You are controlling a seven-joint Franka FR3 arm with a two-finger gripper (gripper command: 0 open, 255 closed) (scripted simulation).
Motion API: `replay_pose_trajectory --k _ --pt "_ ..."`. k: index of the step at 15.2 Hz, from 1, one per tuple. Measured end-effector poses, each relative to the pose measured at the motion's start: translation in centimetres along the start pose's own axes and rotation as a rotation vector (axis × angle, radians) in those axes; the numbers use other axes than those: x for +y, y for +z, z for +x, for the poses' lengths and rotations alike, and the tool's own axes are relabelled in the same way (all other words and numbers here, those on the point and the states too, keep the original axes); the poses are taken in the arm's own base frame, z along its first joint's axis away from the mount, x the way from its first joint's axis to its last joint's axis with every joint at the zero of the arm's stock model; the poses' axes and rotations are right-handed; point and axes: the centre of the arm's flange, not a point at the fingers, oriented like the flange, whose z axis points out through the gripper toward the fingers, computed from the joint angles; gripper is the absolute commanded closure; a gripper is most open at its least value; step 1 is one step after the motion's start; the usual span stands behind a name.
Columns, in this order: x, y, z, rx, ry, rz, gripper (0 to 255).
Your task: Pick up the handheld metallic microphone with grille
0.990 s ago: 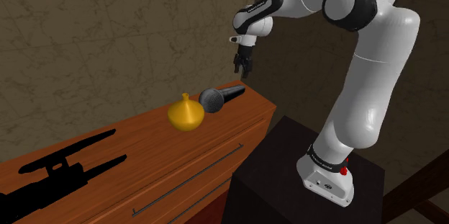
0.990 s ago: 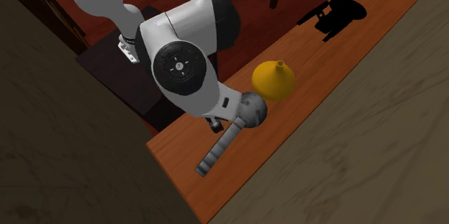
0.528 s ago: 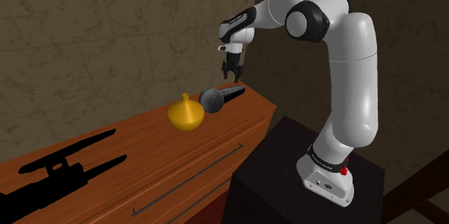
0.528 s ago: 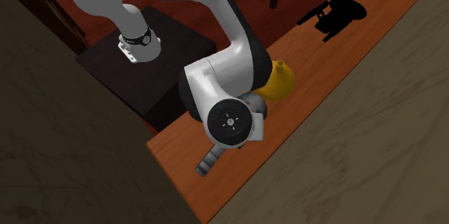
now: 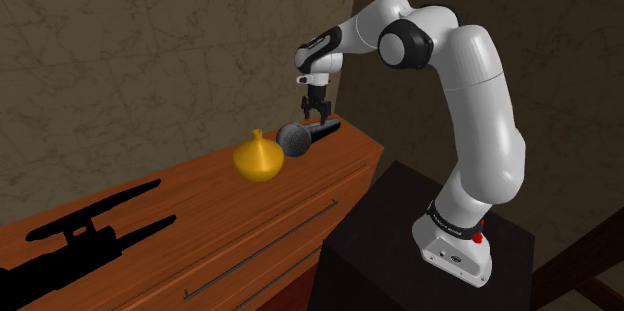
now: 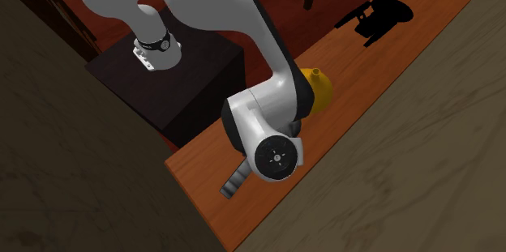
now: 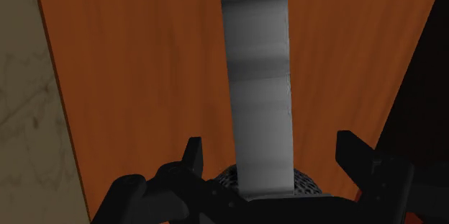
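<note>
The microphone (image 5: 308,135) lies flat on the wooden cabinet top (image 5: 210,221), its dark mesh head toward the yellow vase and its handle toward the cabinet's end. My gripper (image 5: 317,112) hangs just above the handle, pointing down. In the wrist view the grey handle (image 7: 257,78) runs between the two black fingertips (image 7: 193,153), which stand apart without touching it; the gripper (image 7: 272,155) is open. The grille head (image 7: 305,184) peeks out near the hand. In the second exterior view the arm covers most of the microphone, leaving the handle end (image 6: 234,180) showing.
A yellow round vase (image 5: 259,157) stands close beside the microphone's head. A black silhouetted object (image 5: 82,232) lies at the far end of the cabinet top. A stone-patterned wall runs along the back edge. The dark stand (image 5: 420,239) adjoins the cabinet's end.
The arm has swung toward the shoulder view's left and lowered, bringing the gripper from above the cabinet's end to just over the microphone's handle. The microphone has not moved.
</note>
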Motion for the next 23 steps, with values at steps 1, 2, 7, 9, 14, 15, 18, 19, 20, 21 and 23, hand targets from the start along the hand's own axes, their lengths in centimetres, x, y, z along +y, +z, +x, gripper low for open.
replay_pose_trajectory --k 1,2,7,9,14,15,18,19,20,21,23 --pt "0.2 0.5 -0.1 0.0 0.0 0.0 0" --pt "0.2 1.0 -0.1 0.0 0.0 0.0 0" --pt "0.2 1.3 -0.1 0.0 -0.001 -0.001 255" --pt "0.2 1.3 -0.1 0.0 -0.001 0.0 255" --pt "0.2 1.1 0.0 0.0 -0.001 0.001 255" --pt "0.0 0.8 0.0 0.0 -0.001 0.001 255" --pt "-0.2 -0.5 0.4 0.0 -0.001 0.002 255" --pt "-0.3 -1.1 0.4 0.0 -0.001 0.002 255" --pt "-0.3 -1.6 0.5 0.0 0.0 0.002 255" --pt "-0.6 -2.0 0.6 0.0 0.0 0.002 255" --pt "-0.8 -3.1 0.8 0.0 0.0 0.002 255"
